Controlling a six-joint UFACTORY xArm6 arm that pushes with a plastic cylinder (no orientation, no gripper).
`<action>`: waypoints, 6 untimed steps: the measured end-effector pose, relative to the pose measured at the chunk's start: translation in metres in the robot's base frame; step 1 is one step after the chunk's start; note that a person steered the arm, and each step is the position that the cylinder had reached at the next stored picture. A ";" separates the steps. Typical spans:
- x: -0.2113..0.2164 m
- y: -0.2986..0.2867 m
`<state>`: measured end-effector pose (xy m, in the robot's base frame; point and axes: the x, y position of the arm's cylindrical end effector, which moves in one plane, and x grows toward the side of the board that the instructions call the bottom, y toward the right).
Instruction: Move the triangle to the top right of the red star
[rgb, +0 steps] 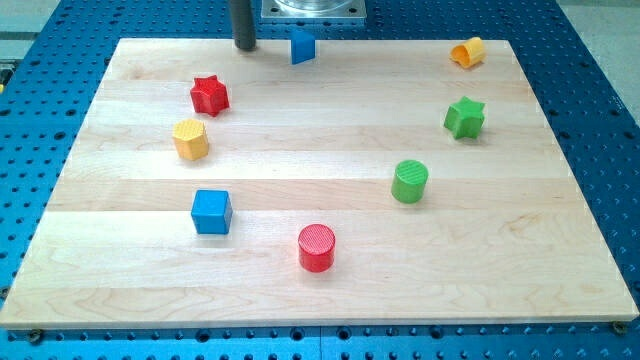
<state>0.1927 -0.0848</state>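
Red cylinder (317, 247) sitting nearest on worktop (520, 270), blue triangle (302, 46) lying at top edge, up-right of red star (209, 95), tip (245, 46) standing just left of triangle, no gripper showing.

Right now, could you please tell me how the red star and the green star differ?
The red star is red and sits at the view's upper left; the green star is green and sits at the view's right. The red star has the yellow block just below it, while the green star stands alone. My tip is far nearer the red star than the green one. Both are star-shaped blocks resting flat on the wooden board.
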 end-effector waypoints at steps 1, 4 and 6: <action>0.001 0.037; 0.004 0.063; 0.018 0.147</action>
<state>0.2105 0.0627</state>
